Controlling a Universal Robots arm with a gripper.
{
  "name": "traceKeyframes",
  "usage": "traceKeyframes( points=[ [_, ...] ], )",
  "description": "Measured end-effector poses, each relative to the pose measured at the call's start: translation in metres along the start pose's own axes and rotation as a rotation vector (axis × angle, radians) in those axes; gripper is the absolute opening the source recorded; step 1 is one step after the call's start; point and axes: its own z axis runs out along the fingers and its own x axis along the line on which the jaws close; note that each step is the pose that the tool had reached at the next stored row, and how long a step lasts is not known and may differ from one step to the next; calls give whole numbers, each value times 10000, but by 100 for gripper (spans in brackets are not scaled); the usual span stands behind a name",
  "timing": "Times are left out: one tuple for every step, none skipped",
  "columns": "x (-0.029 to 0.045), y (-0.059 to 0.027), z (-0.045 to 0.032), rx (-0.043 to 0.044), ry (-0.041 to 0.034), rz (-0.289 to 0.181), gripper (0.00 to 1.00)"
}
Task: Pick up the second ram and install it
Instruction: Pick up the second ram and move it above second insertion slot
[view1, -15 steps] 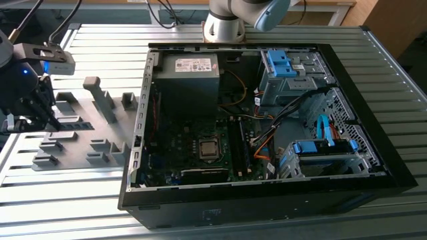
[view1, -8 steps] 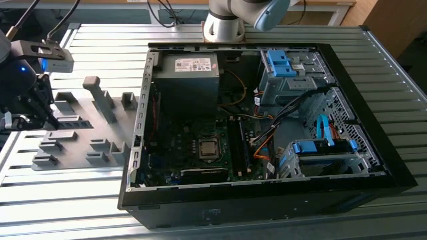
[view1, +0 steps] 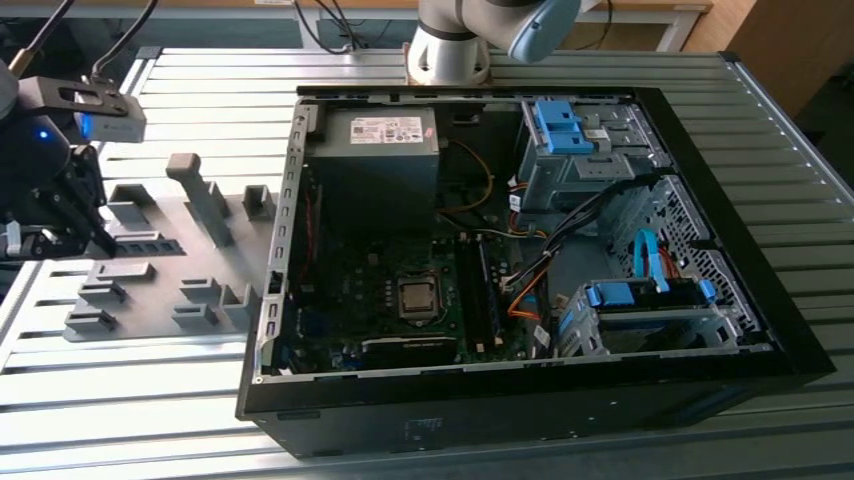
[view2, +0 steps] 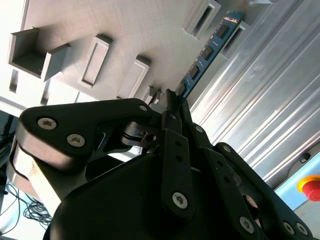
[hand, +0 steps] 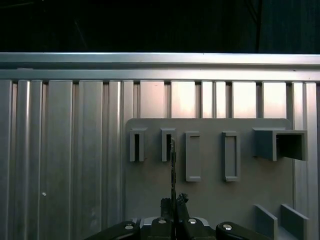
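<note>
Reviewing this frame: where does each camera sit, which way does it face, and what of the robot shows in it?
Exterior view: off the arm, high up, looking down on the open computer case and the grey fixture tray; the arm's base shows.
First wrist view: on the arm, facing squarely onto the tray past the gripper.
Second wrist view: on the arm behind the gripper, facing obliquely along its linkages.
Shared: both wrist views show the gripper shut on the second ram, with the tray behind it.
</note>
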Motion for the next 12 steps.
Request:
traceKeyframes(
  points=[
    [0,0,-4,-1,0,0,14],
    [0,0,-8,-1,1,0,14],
    [0,0,-12,-1,0,1,14],
    [0,0,-16,0,0,1,14],
    [0,0,-20,-1,1,1,14],
    [0,0,-23,-1,0,0,14],
    [0,1,-25,0,0,0,14],
    [0,0,-28,0,0,0,14],
    [0,1,-32,-1,0,0,14],
    [0,1,-34,-1,0,1,14],
    [0,1,-36,0,0,1,14],
    [0,0,-39,0,0,0,14]
  ],
)
